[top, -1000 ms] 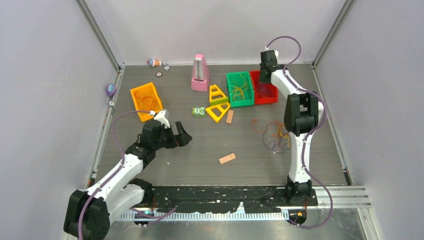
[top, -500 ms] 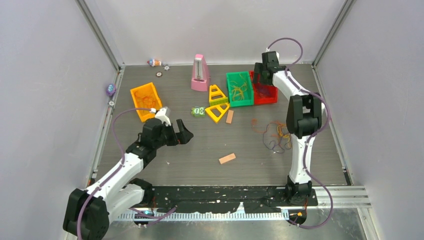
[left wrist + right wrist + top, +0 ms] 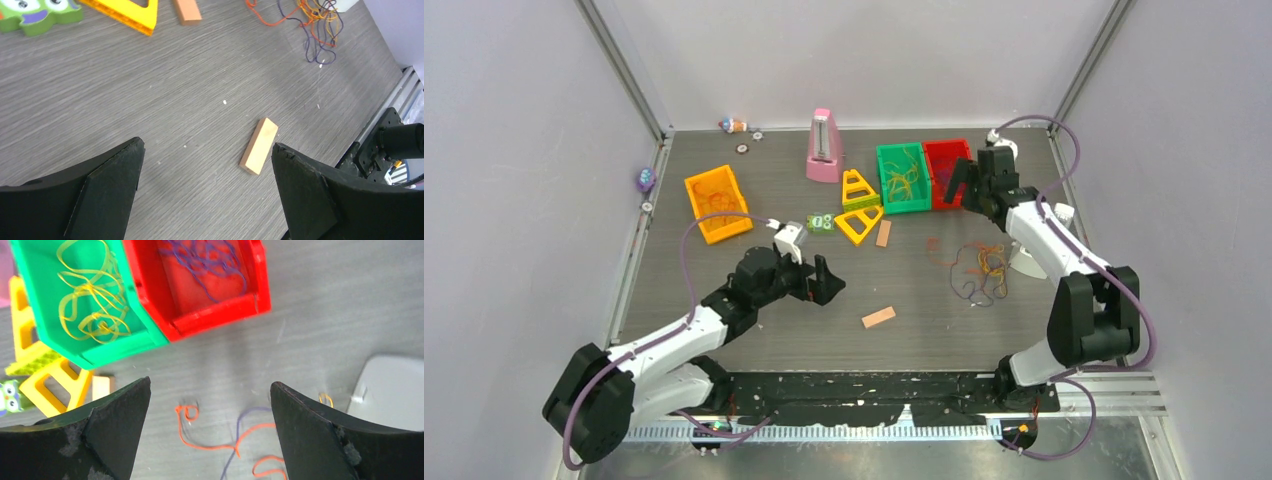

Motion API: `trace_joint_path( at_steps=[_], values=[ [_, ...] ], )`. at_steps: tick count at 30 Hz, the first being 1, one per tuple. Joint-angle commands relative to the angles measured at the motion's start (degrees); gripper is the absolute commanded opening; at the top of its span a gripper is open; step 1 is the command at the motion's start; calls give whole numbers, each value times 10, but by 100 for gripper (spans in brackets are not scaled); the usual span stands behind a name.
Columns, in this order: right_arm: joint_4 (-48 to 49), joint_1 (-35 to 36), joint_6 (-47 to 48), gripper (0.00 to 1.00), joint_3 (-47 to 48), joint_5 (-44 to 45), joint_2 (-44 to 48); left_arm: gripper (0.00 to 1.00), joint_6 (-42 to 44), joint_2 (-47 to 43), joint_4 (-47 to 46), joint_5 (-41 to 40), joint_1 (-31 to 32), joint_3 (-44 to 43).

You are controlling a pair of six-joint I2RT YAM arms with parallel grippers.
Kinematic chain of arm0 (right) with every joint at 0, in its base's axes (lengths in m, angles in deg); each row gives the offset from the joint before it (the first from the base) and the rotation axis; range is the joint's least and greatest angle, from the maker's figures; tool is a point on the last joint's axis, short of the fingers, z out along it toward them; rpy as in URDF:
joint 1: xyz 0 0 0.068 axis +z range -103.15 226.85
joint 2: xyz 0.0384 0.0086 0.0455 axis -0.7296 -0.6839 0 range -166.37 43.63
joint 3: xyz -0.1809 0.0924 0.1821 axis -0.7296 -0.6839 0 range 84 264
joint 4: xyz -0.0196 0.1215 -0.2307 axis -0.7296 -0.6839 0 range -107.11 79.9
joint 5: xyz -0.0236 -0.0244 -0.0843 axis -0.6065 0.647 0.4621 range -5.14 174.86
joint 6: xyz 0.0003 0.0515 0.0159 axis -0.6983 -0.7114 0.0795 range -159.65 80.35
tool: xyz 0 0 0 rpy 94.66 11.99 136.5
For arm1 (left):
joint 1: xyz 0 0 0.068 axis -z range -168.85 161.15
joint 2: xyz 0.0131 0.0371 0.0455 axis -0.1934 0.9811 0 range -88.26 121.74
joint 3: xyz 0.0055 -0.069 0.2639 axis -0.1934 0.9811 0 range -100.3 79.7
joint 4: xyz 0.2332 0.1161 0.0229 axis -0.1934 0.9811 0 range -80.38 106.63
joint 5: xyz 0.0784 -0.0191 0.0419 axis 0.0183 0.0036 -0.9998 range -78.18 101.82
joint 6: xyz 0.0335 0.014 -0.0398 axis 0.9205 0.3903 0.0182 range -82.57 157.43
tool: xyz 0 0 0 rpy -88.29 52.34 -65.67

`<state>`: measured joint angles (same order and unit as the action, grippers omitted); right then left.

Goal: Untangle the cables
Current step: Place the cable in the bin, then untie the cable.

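The cables (image 3: 977, 268) lie as a loose orange, yellow and purple tangle right of the table's centre, and also show at the top of the left wrist view (image 3: 312, 20). My right gripper (image 3: 966, 188) hangs open at the red bin's near edge, above outlying orange and purple strands (image 3: 205, 447), with nothing between its fingers (image 3: 210, 385). Purple cables (image 3: 210, 260) lie in the red bin (image 3: 220, 315). Yellow cables (image 3: 90, 305) lie in the green bin (image 3: 115, 352). My left gripper (image 3: 832, 282) stands open and empty over bare table (image 3: 207, 145).
A wooden block (image 3: 878, 317) lies by the left gripper, a second block (image 3: 883, 234) near two yellow triangles (image 3: 861, 224) and a green owl toy (image 3: 821, 222). A pink metronome (image 3: 824, 147), an orange bin (image 3: 716, 203) and a white disc (image 3: 1024, 262) also stand here.
My right gripper has opened and drawn back from over the red bin toward the tangle, its arm swinging right. My left arm has reached right toward the middle, still open.
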<state>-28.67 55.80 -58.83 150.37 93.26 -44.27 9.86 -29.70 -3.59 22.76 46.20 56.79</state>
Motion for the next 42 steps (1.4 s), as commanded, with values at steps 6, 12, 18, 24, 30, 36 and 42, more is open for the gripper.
trace_joint_path(
  at_steps=[6,12,18,24,30,36,42],
  values=[
    [-124,2,-56,95,-108,104,90,100,45,37,-59,-35,29,-92],
    [-131,2,-95,95,-223,100,200,99,48,78,-171,-44,30,-40],
    [-132,3,-139,95,-288,93,270,99,40,101,-194,3,38,-58],
    [-128,2,-157,95,-316,75,291,99,56,100,-201,23,41,-59],
    [-91,2,-170,96,-344,97,275,99,55,103,-208,42,42,-60],
    [-45,1,-156,99,-324,70,188,99,64,103,-197,39,42,-64],
    [48,2,-141,72,-344,-96,141,99,87,89,-165,10,41,-67]
  ],
)
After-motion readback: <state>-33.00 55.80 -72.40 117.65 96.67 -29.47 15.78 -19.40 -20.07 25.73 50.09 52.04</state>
